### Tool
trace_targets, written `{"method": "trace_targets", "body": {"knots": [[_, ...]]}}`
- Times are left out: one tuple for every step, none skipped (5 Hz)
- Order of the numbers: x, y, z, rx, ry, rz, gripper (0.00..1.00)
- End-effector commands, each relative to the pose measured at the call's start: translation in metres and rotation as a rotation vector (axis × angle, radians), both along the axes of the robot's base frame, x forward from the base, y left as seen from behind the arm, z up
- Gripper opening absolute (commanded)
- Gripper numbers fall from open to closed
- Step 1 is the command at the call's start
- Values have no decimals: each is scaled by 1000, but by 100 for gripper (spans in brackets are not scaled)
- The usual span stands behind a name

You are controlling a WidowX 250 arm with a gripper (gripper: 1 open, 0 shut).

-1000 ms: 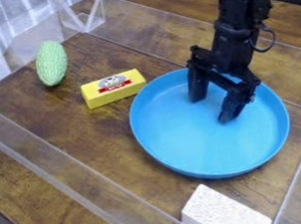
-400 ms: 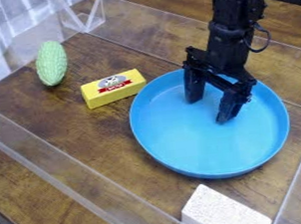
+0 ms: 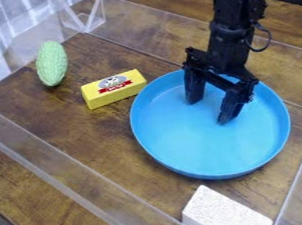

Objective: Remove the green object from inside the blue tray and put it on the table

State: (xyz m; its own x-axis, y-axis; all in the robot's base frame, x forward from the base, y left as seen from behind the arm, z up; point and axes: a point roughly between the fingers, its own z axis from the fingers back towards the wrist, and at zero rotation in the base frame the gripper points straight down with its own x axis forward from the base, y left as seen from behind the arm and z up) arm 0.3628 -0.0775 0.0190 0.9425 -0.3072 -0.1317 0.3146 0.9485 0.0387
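Note:
The green object [image 3: 51,63], a pale bumpy gourd, lies on the brown wooden table [image 3: 62,133] at the far left, well outside the blue tray [image 3: 204,140]. The tray is a wide round dish at right of centre, and nothing lies on its blue floor. My gripper [image 3: 210,103] points straight down into the tray's back part, open, with nothing between its two black fingers [image 3: 231,108]. The fingertips stand just at the tray floor.
A yellow rectangular block [image 3: 114,88] lies between the gourd and the tray, close to the tray's rim. A speckled white sponge block [image 3: 227,211] sits at the front edge. Clear plastic walls [image 3: 66,183] border the table.

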Motion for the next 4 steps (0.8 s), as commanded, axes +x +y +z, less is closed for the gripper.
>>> {"method": "trace_targets", "body": {"knots": [[-5, 12, -5, 7, 18, 37, 100], [-10, 13, -5, 7, 22, 36, 100], [-8, 5, -6, 6, 27, 13, 100], [-5, 7, -6, 7, 31, -2, 100]]}}
